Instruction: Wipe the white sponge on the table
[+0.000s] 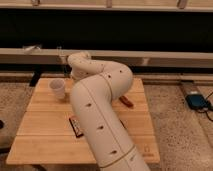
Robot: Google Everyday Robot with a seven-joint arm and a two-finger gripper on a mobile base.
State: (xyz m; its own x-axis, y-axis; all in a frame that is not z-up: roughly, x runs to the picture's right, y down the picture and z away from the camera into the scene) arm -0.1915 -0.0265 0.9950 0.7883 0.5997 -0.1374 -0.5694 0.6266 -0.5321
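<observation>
- Robot arm (pixel 100 117) runs up the table's (pixel 40 142) middle and blocks the centre.
- Gripper is hidden behind the wrist at the far edge, fingers closed, near the cup.
- Translucent cup (pixel 57 87) stands far-left, just beside the arm.
- Dark packet (pixel 75 126) lies against the arm's left flank; red object (pixel 126 101) lies on its right.
- Bare wood: the left side in front of the cup, and the right strip.
- Ledge (pixel 165 57) runs behind the far edge.

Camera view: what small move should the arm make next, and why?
Probably a short wiping stroke along the table, away from the cup. The tool, shut, is hidden behind the arm at the table's far edge. The white sponge is not visible, so any grip on it cannot be confirmed.
</observation>
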